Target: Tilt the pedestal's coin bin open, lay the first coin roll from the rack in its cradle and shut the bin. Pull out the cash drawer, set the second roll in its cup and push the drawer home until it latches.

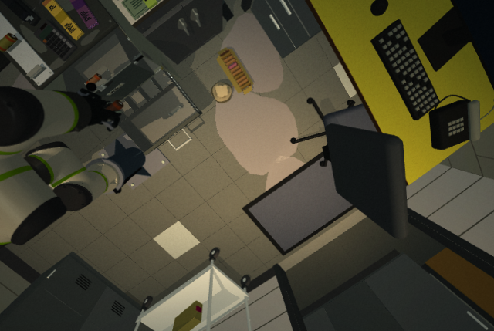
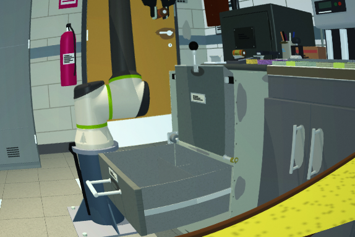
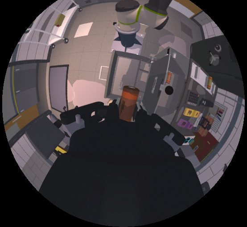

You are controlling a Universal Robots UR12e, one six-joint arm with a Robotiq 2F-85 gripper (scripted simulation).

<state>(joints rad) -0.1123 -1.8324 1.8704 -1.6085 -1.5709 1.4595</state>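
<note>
An orange coin roll (image 3: pixel 127 105) sits in my gripper (image 2: pixel 159 9), which is closed around it and hangs high above the pedestal, out over the pulled-out cash drawer (image 2: pixel 167 181). The drawer stands open with its handle (image 2: pixel 102 187) toward the floor side and dividers inside; its cup is not clear to me. The pedestal's coin bin front (image 2: pixel 202 110) stands upright with its black knob lever (image 2: pixel 193 46) on top. Another orange roll (image 3: pixel 169 77) lies on the pedestal top, and a third roll (image 2: pixel 238 53) rests on the counter rack.
The open drawer (image 1: pixel 159 114) juts out beside my arm's base (image 2: pixel 92 131). A counter with a calculator (image 1: pixel 58 42), banknote bundles and a black safe (image 2: pixel 259 32) stands behind the pedestal. An office chair (image 1: pixel 359 168), a floor mat and a wheeled cart (image 1: pixel 195 303) occupy the floor.
</note>
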